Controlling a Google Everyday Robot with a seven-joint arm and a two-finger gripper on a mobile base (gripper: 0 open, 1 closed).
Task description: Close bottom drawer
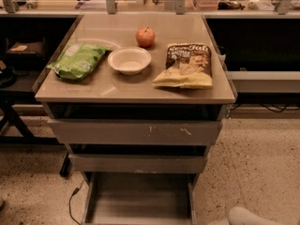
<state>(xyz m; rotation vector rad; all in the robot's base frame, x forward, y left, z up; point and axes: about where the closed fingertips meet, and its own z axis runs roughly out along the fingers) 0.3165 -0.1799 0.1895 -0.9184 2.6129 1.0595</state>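
The tool is not visible. Only a pale rounded part of the robot arm (244, 216) enters at the lower right edge of the frame, so whether the tool is released or clenched cannot be told.

The bottom drawer (138, 196) stands pulled out at bottom centre, its flat grey floor bare and its front panel cut off by the lower edge. Above it are the middle drawer (138, 163) and the scratched top drawer (136, 132).

The counter (117, 86) carries a green bag (77, 61), a bowl (129, 60), an apple (145, 37) and a chip bag (185, 65).

Likely hazards:
- An off-centre push from the right may skew the drawer on its rails and jam it.
- A hard shove may jolt the stand and set the apple rolling.
- The cable (74, 201) at lower left lies near the left rail.
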